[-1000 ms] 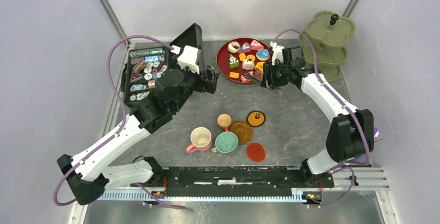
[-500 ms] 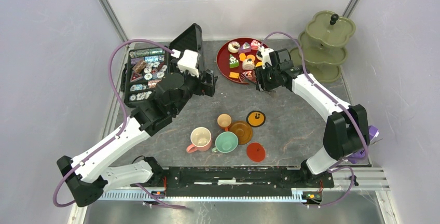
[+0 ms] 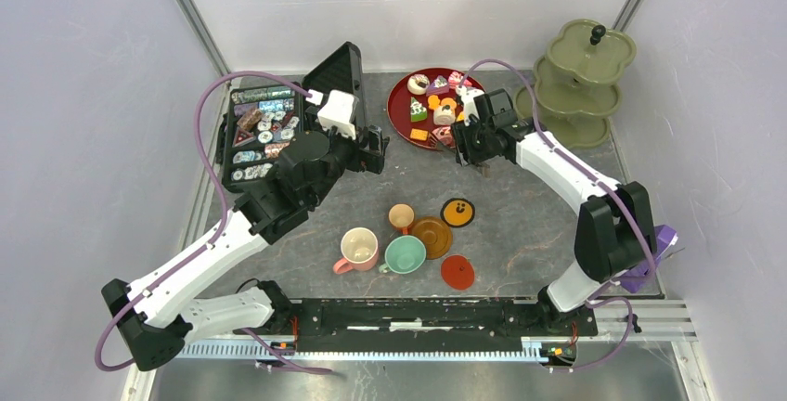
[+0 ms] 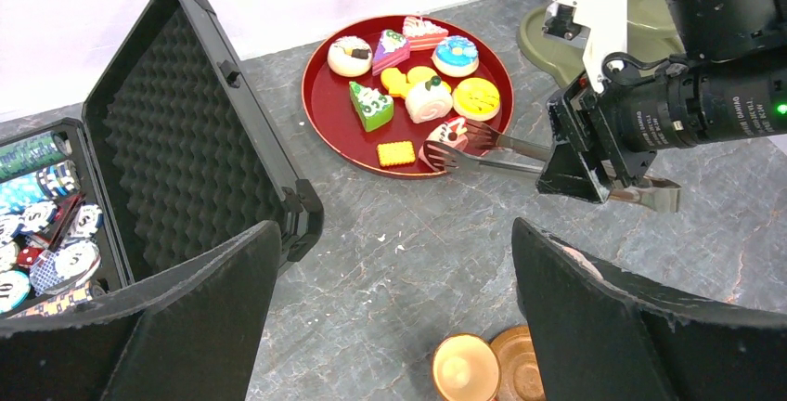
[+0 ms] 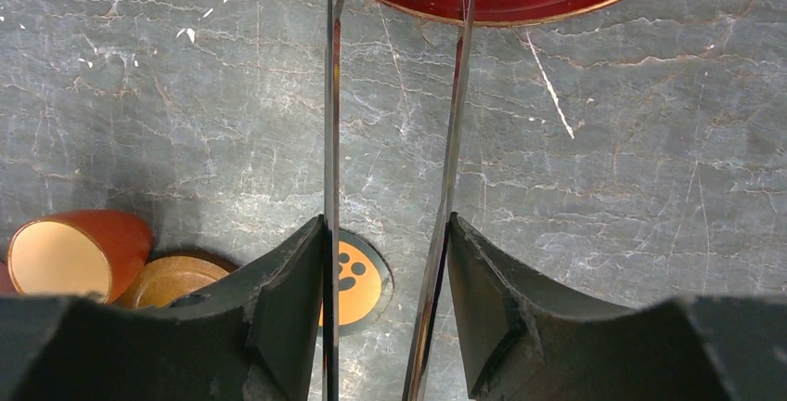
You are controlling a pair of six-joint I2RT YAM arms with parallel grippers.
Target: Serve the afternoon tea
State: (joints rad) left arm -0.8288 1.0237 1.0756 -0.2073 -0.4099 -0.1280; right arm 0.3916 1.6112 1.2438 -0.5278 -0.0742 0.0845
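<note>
Toy pastries are sitting crowded on a round red plate at the far middle of the bench. They are iced donuts, green, purple and pink cake slices, a swirled roll and orange biscuits. The right end effector is clenching thin metal tongs between its fingers. The tongs' forked tips are straddling a pink-and-white cake piece at the plate's near edge. The left end effector is hovering released beside an open black case of poker chips, with nothing between its fingers. Nearer the arms, a pink cup, a mint cup and a small orange cup are standing close together among three round saucers. An olive tiered stand is standing in the far right corner.
</note>
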